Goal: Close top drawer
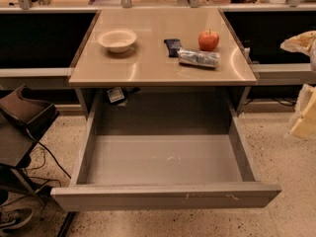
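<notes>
The top drawer (165,196) is a wide, deep grey metal drawer. It stands pulled far out from under the tabletop toward me, and its inside is empty but for a small black thing with a white label in the back left corner. Its flat front has no handle and carries small white scuffs. Pale beige parts at the right edge of the camera view look like my arm and gripper (305,115). The gripper is to the right of the drawer's right side wall, apart from it and touching nothing that I can see.
On the beige tabletop (148,68) are a white bowl (117,39), a red apple (209,40), a dark snack bar (172,47) and a silvery packet (198,58). A dark chair or cart (22,115) with cables stands at the left. The floor is speckled.
</notes>
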`<state>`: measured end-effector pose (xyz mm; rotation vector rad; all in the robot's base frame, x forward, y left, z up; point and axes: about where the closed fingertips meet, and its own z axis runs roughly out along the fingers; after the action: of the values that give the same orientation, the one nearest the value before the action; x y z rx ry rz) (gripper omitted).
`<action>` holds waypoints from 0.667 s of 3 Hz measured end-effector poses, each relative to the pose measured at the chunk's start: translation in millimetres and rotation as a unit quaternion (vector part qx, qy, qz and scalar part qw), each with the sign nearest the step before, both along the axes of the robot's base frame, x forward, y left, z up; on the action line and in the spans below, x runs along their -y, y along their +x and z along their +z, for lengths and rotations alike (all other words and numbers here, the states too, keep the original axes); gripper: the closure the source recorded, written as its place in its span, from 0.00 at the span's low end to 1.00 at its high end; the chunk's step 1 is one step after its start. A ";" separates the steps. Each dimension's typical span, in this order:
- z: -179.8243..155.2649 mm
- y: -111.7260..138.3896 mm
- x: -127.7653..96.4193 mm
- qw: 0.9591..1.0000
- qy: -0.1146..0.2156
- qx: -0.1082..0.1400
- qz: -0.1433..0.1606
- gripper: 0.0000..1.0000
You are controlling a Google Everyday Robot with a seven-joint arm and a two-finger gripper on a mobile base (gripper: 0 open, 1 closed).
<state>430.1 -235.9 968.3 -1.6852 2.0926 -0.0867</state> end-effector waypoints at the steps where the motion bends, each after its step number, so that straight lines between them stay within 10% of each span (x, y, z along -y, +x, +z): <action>1: 0.0 0.0 0.0 1.000 0.000 0.000 0.000 0.00; 2: -23.9 -5.8 -8.3 1.000 0.020 -0.011 0.010 0.00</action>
<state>424.3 -227.6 944.5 -1.6922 2.0791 -0.0197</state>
